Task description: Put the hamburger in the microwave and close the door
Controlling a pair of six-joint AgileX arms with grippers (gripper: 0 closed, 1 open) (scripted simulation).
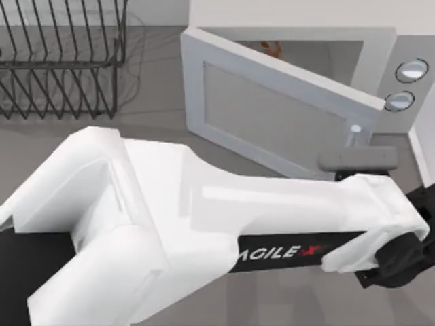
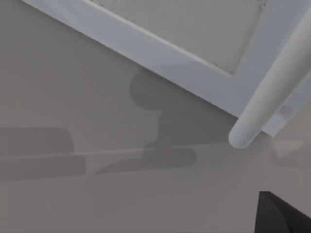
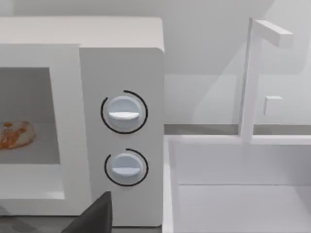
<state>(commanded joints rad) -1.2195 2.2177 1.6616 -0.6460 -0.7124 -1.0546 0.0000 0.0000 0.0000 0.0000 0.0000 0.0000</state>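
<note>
The white microwave (image 1: 380,47) stands at the back right, with two round knobs on its side panel (image 3: 121,141). The hamburger (image 1: 272,47) lies inside the cavity, a pale lump with orange patches (image 3: 14,133). The door (image 1: 272,112) is hinged on the left and stands partly open, swung out over the table. Its bar handle (image 1: 359,159) is at the free edge and runs close across the left wrist view (image 2: 272,87). My left arm reaches across the table, and my left gripper (image 1: 397,261) sits just in front of the handle, on the door's outer side.
A black wire rack (image 1: 61,61) stands at the back left. To the right of the microwave are a white tray and an upright frame (image 3: 248,82). A dark grey shape (image 3: 95,216) rises before the knob panel; what it is I cannot tell.
</note>
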